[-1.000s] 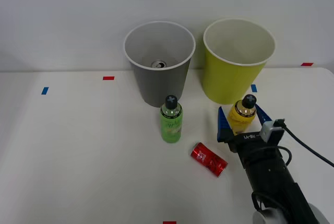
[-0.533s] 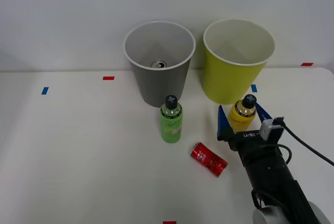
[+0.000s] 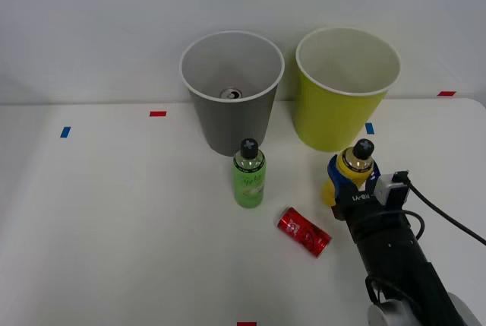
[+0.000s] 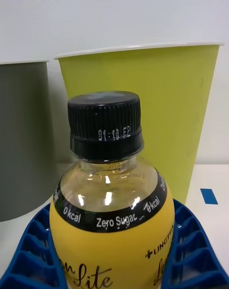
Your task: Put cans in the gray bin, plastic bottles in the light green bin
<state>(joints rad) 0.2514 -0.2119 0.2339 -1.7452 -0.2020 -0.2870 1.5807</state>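
- Gripping: right gripper (image 3: pixel 351 181) jaws pressed on both sides of yellow bottle (image 3: pixel 354 168) — tilted on table (image 3: pixel 114 227).
- Light green bin (image 3: pixel 342 106) just beyond jaws.

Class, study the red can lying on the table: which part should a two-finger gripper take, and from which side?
Probably from above, fingers closing across the middle of the red can. It lies on its side on the table, angled between the green bottle and the arm, so its round flanks are exposed.

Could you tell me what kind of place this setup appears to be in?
Probably a robot test bench in a lab: a plain white table against a bare wall, red and blue tape marks on it, and two sorting bins, the gray bin and the light green bin.
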